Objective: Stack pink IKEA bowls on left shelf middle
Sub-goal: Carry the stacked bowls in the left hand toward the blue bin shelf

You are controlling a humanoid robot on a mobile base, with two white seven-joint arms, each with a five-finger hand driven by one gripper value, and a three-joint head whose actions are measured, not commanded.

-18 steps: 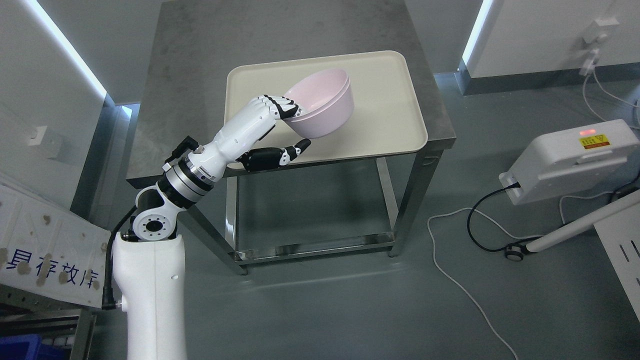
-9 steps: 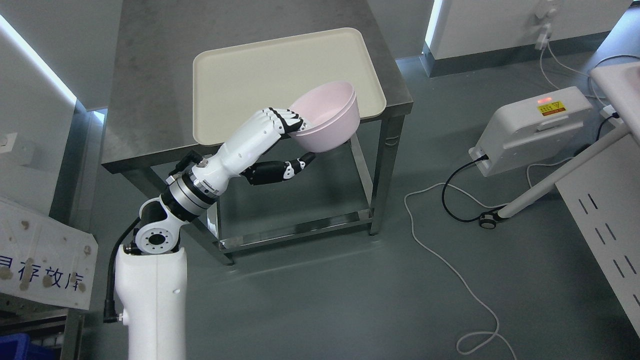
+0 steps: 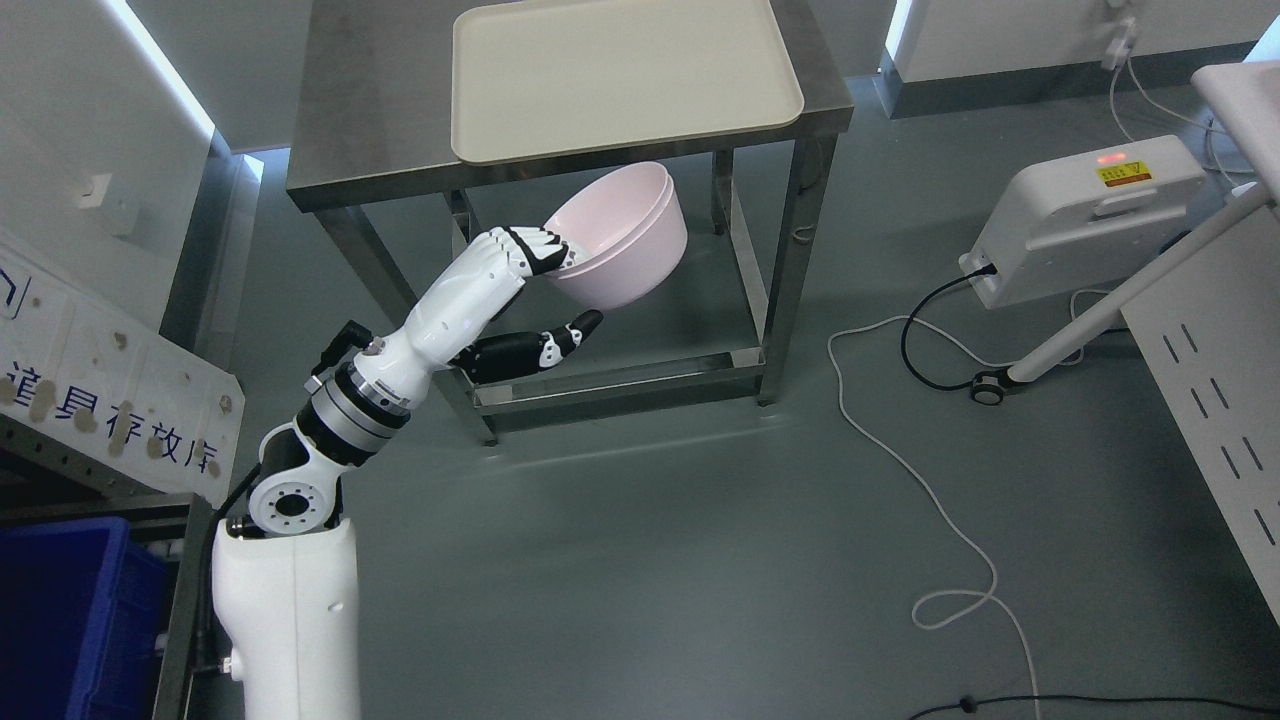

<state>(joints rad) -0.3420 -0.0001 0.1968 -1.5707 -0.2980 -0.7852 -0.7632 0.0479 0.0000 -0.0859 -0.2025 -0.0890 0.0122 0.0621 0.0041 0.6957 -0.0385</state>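
Note:
My left hand point(image 3: 545, 290) is shut on the rim of the pink bowls point(image 3: 620, 235), two nested together, with fingers point(image 3: 530, 250) over the near edge and the thumb point(image 3: 560, 335) below. The bowls hang tilted in the air in front of the steel table point(image 3: 370, 120), off the cream tray point(image 3: 610, 75) that lies on its top. The right arm does not show.
At the left stand a shelf frame with a white sign point(image 3: 110, 390) and a blue bin point(image 3: 60, 610). A white device point(image 3: 1085, 210) with a cable point(image 3: 930, 500) lies on the grey floor at the right, beside a white perforated panel point(image 3: 1210, 330).
The camera has backed away and swung, so the table has slid up in the picture. My left hand still holds the pink bowls, which now sit off the tray and in front of the table.

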